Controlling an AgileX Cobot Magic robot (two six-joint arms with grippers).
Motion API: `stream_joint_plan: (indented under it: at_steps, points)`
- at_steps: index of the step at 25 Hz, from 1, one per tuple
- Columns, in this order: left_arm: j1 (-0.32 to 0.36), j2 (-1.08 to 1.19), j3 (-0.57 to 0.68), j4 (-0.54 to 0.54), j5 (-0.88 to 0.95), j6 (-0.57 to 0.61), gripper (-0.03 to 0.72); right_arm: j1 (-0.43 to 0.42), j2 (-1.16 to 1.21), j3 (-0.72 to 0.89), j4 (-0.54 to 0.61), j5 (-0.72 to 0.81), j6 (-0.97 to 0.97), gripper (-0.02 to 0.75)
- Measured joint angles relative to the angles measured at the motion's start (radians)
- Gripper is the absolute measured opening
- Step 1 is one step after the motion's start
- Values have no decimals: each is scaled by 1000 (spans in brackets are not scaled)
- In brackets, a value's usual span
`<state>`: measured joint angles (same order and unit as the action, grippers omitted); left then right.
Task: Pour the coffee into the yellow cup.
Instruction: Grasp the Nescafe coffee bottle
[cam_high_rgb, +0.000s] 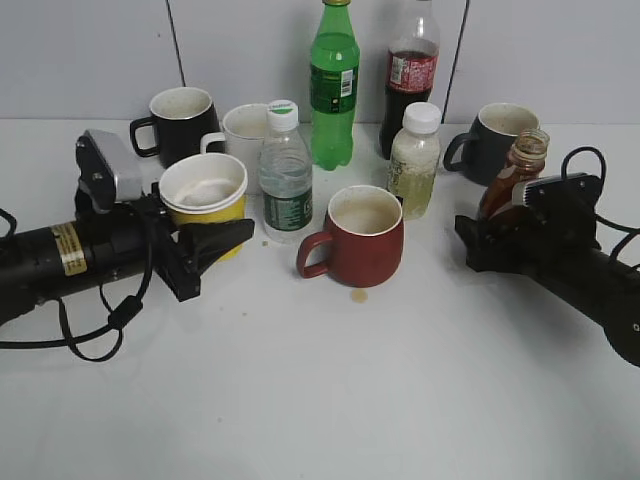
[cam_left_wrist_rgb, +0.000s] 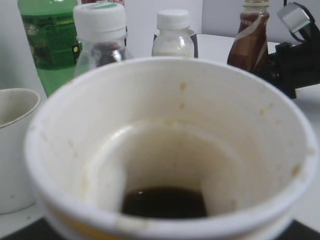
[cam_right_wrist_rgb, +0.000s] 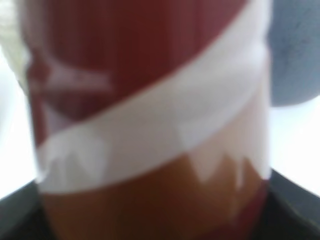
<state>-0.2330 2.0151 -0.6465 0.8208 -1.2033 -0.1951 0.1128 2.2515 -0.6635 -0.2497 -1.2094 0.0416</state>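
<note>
Exterior view: the small tapered yellow paper cup with white rim (cam_high_rgb: 203, 193) is held by the left gripper (cam_high_rgb: 205, 245) on the left side of the white counter (cam_high_rgb: 320, 400), the black fingers being closed against its lower body. It sits upright, just beside the clear plastic water bottle with white cap (cam_high_rgb: 285, 172) and in front of the black ceramic mug (cam_high_rgb: 180, 122) and the white mug (cam_high_rgb: 243, 130).

In the left wrist view, a small pool of dark brown coffee (cam_left_wrist_rgb: 164, 202) is seen at the bottom of the cup's stained white interior.

On the right, the curvy brown glass bottle with red-white swoosh label (cam_high_rgb: 510, 176) is between the right gripper's open fingers, standing upright and uncapped next to the dark grey mug (cam_high_rgb: 495, 140). The right wrist view is filled by the bottle's label, blurred at close range.

The red ceramic mug (cam_high_rgb: 358, 238) stands between the 2 grippers, with the pale-liquid bottle (cam_high_rgb: 414, 160), the green bottle (cam_high_rgb: 334, 85) and the cola bottle (cam_high_rgb: 410, 75) behind it.
</note>
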Motion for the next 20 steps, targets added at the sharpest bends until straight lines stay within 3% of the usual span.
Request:
stream_joint_plan:
  at_steps: [20]
  points:
    - [0, 0, 0, 20, 0, -3, 395, 0, 0, -3, 23, 0, -10, 594]
